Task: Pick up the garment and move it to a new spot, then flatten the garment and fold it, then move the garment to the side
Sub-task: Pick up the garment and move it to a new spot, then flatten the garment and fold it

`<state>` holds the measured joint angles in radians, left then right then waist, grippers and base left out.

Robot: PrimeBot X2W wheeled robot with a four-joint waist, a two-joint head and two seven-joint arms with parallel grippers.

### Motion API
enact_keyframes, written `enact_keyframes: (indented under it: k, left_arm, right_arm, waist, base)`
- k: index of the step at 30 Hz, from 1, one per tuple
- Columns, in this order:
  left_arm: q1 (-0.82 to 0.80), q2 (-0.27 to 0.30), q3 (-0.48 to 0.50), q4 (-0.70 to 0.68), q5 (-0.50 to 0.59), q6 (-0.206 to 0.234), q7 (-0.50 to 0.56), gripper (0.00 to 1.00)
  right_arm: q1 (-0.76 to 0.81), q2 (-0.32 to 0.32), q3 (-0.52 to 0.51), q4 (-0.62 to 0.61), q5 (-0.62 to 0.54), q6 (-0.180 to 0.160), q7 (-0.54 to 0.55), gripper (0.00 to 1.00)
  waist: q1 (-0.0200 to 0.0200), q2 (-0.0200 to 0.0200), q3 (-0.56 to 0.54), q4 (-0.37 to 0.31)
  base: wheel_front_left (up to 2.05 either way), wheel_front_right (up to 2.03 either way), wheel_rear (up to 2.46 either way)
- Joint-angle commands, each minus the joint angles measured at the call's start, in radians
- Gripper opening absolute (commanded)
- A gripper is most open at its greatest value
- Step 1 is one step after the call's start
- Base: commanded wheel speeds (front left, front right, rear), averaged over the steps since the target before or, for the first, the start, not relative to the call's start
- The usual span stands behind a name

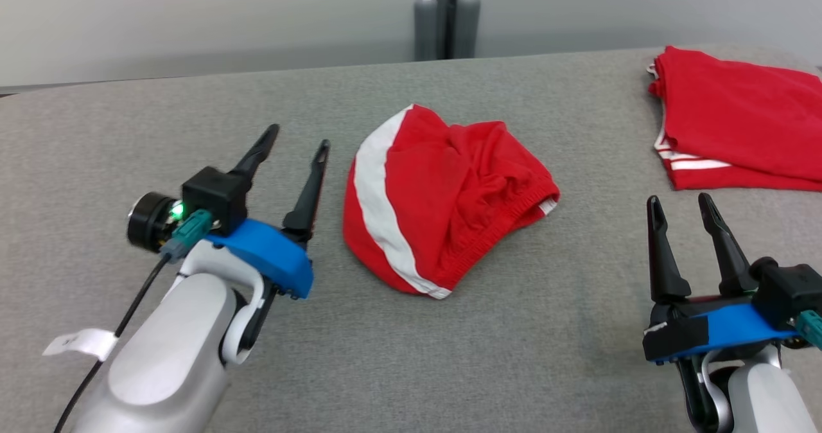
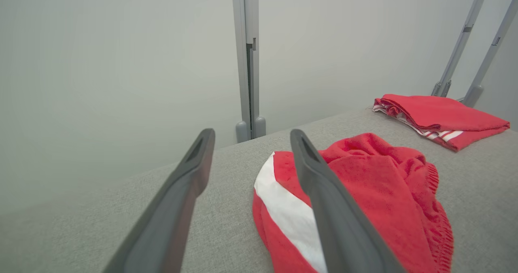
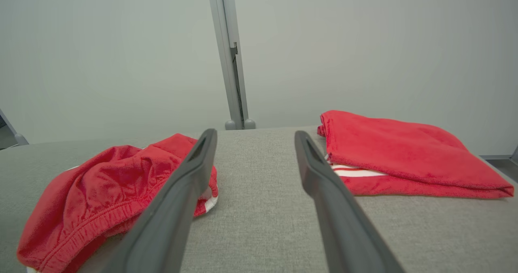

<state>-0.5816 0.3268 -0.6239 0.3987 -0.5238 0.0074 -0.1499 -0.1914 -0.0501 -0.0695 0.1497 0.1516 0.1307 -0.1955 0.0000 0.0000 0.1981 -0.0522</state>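
Observation:
A crumpled red garment (image 1: pixel 443 202) with a white stripe lies bunched in the middle of the grey table (image 1: pixel 160 131); it also shows as the red garment (image 2: pixel 364 192) in the left wrist view and the red garment (image 3: pixel 101 192) at the lower left of the right wrist view. My left gripper (image 1: pixel 298 137) hovers just left of it, open and holding nothing. My right gripper (image 1: pixel 679 202) stands open at the lower right, well clear of the garment, with nothing between its fingers.
A second red garment (image 1: pixel 738 118), folded flat with white stripes at its edge, lies at the table's far right; it appears as the folded garment (image 2: pixel 441 117) and the folded garment (image 3: pixel 404 155) in the wrist views. A grey post (image 1: pixel 447 15) stands behind the table's far edge.

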Motion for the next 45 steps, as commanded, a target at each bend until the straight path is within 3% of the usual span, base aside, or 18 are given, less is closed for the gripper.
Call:
enact_keyframes:
  k: [1,12,20,31,45]
  left_arm:
    - [0.023,0.014,0.014,-0.001,-0.006,0.013,-0.013,1.0]
    - [0.182,0.09,0.125,-0.094,-0.013,0.112,-0.109,1.0]
    - [0.324,0.074,0.257,-0.218,0.042,0.161,-0.116,1.0]
    - [0.457,-0.004,0.396,-0.281,0.114,0.132,-0.116,1.0]
    - [0.531,-0.094,0.528,-0.276,0.23,0.017,-0.116,1.0]
  right_arm:
    - [0.019,-0.001,-0.003,-0.004,-0.007,0.0,0.004,1.0]
    - [0.056,-0.001,-0.02,-0.032,-0.019,0.0,0.036,1.0]
    - [0.072,-0.001,-0.029,-0.044,-0.02,0.0,0.047,1.0]
    - [0.092,-0.001,-0.031,-0.041,-0.01,0.0,0.049,1.0]
    - [0.094,-0.001,-0.034,-0.032,-0.009,0.0,0.054,1.0]
  waist:
    - [0.0,0.0,-0.005,0.012]
    - [0.0,0.0,-0.056,0.102]
    - [0.0,0.0,-0.074,0.129]
    - [0.0,0.0,-0.087,0.145]
    - [0.0,0.0,-0.087,0.146]
  base:
    - [0.0,0.0,0.0]
    - [0.0,0.0,0.0]
    - [0.0,0.0,0.0]
    - [0.0,0.0,0.0]
    - [0.0,0.0,0.0]
